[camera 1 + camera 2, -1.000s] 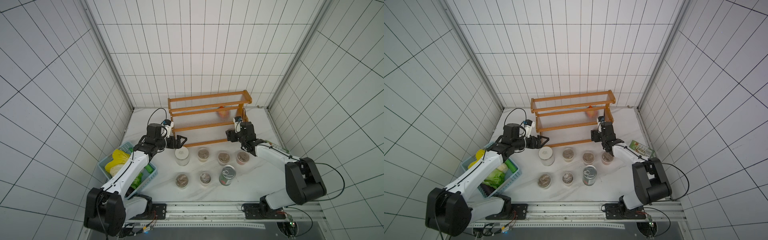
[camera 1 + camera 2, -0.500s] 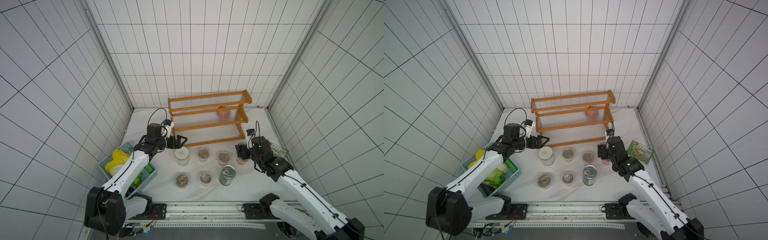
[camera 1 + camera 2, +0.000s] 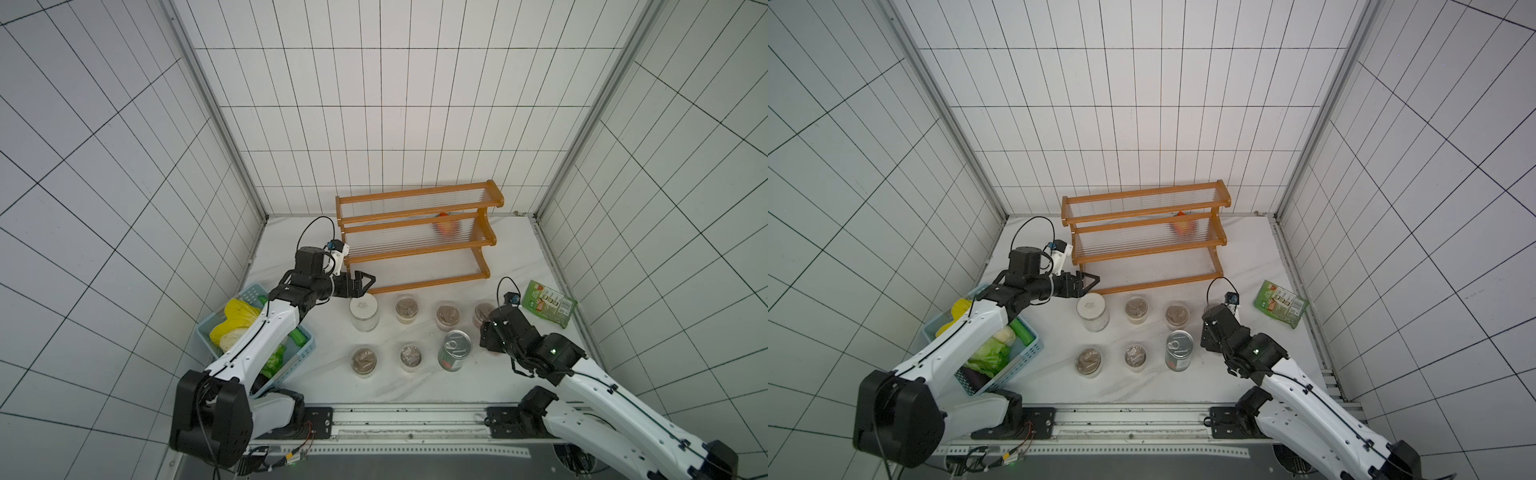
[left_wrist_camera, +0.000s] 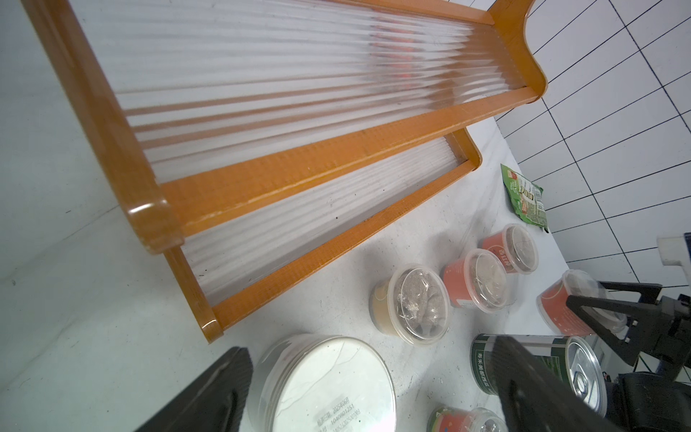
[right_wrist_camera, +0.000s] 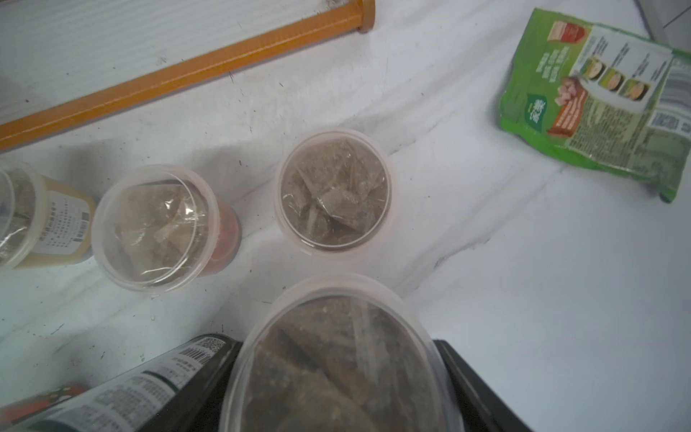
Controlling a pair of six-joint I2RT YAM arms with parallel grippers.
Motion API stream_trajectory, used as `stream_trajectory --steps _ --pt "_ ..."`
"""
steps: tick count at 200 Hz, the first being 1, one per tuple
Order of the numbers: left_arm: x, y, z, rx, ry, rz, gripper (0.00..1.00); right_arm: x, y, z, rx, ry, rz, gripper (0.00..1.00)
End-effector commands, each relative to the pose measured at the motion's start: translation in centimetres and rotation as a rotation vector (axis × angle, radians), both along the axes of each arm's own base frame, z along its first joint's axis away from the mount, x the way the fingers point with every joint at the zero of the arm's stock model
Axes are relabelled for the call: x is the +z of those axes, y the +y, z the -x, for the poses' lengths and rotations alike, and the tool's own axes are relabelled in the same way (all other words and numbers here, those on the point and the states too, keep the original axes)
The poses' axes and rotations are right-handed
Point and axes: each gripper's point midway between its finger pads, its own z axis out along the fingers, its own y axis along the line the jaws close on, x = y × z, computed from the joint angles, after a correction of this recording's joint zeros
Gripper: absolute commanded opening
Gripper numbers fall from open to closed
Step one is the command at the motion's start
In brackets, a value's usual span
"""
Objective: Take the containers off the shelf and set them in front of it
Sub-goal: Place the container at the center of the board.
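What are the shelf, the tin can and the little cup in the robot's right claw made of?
Shelf: looks like varnished orange-brown wood, glossy at the corners, with clear ribbed slats, likely plastic. Can: metal, judging by its shiny silver pull-tab top, with a printed green label. Cup: thin clear plastic, since the brown contents show through the lid.

Left fingers [image 4: 209, 392] splayed (right fingers [image 5: 475, 392] clamped)

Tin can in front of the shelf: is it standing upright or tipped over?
Upright. The tin can stands on its base, with its pull-tab lid facing up in both top views.
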Motion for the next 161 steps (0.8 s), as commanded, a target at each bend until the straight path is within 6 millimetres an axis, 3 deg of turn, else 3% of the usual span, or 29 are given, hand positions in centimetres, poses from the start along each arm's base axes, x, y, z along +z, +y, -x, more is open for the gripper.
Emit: stream_trajectory --steps 1,106,140,161 --pt "2.3 0.0 -0.5 -0.001 -0.076 0.011 0.98 -0.7 0.1 0.1 -0.046 0.005 -0.027 0.76" --pt "2.5 0.1 -0.5 0.012 -0.075 0.020 0.98 -4.5 0.5 0.9 -0.039 0.062 -0.018 0.78" --pt "2.5 -0.1 -0.4 0.005 -0.070 0.030 0.98 -5.8 0.0 1.3 -0.043 0.093 0.017 0.83" --pt "2.5 -0.2 -0.6 0.001 -0.069 0.034 0.98 -5.5 -0.3 1.4 -0.049 0.086 0.022 0.88"
